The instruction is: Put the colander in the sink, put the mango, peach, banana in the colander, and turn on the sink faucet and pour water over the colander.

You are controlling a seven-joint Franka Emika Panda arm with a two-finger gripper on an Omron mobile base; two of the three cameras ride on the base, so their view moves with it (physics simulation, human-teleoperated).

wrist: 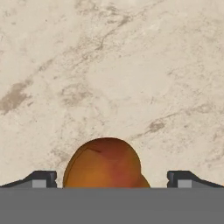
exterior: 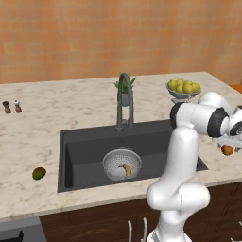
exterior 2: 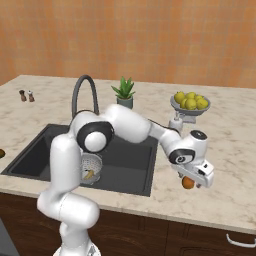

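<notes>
The silver colander (exterior: pixel 122 164) sits in the dark sink (exterior: pixel 85 146) with the yellow banana (exterior: pixel 127 170) inside it. The dark green mango (exterior: pixel 38 173) lies on the counter left of the sink. The orange peach (exterior: pixel 227 150) (exterior 2: pixel 188 183) (wrist: pixel 105 164) rests on the counter right of the sink. My gripper (exterior 2: pixel 192 180) (wrist: pixel 112 179) is open and low over the peach, one fingertip (wrist: pixel 43 178) on each side, apart from it. The gooseneck faucet (exterior: pixel 125 101) (exterior 2: pixel 84 95) stands behind the sink; no water shows.
A grey pedestal bowl of yellow fruit (exterior: pixel 183 89) (exterior 2: pixel 189 102) stands behind the peach. A potted plant (exterior 2: pixel 123 92) is behind the faucet. Two shakers (exterior: pixel 12 107) stand at the far left. The counter's front edge runs close to the peach.
</notes>
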